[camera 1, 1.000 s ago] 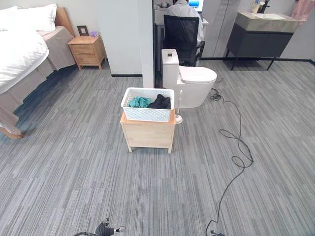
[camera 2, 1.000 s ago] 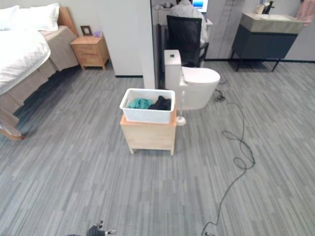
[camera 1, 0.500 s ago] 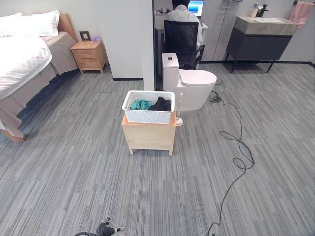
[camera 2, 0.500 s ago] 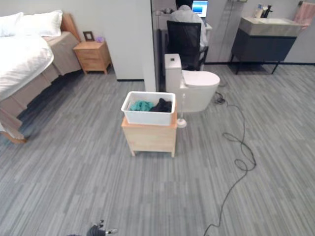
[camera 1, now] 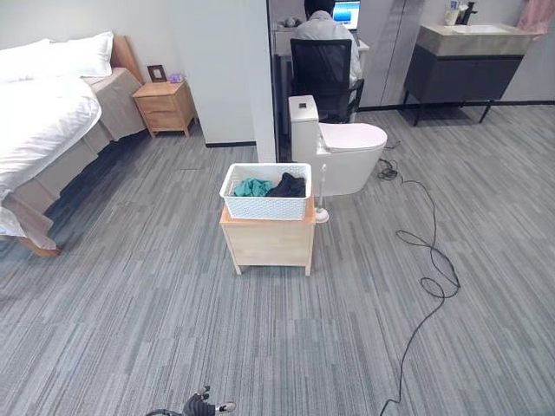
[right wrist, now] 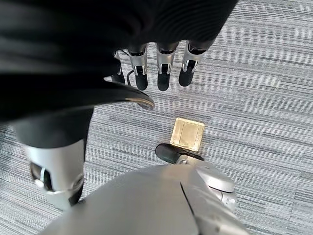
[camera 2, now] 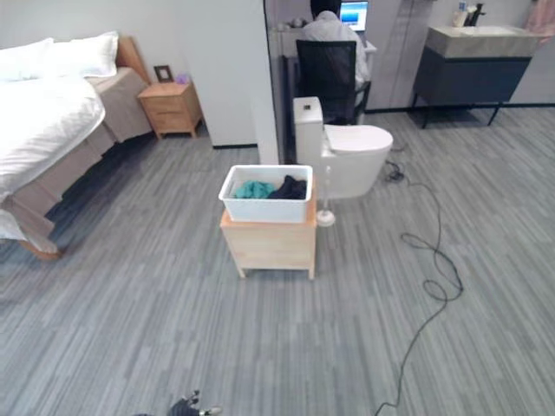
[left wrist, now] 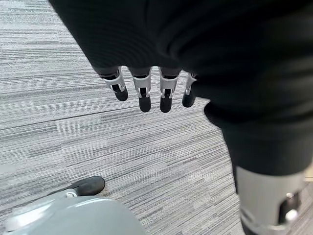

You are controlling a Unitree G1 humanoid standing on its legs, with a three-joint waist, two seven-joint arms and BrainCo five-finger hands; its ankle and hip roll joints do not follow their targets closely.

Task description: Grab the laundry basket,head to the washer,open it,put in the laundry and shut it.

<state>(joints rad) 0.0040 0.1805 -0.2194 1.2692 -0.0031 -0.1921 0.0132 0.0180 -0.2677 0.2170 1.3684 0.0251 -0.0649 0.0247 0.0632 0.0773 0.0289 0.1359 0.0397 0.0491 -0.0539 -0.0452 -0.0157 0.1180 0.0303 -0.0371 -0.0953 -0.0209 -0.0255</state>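
Grey striped carpet floor [camera 1: 130, 329], bed [camera 1: 43, 130] to the left, toilet [camera 1: 342, 156] behind. The white laundry basket [camera 1: 267, 192], holding teal and dark clothes, sits on a small wooden stand [camera 1: 267, 244], well apart from the robot. Left hand [left wrist: 146, 88] and right hand [right wrist: 161, 68] hang empty with straight, slightly spread fingers; walk up square to the stand, then take the basket by both ends.

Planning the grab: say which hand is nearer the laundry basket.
Left, slightly: left hand hangs short of the laundry basket, left of it; right hand hangs over carpet, farther off.

open carpet [camera 1: 260, 338] before basket [camera 1: 266, 192], toilet [camera 1: 342, 156] close behind, cable [camera 1: 425, 269] right
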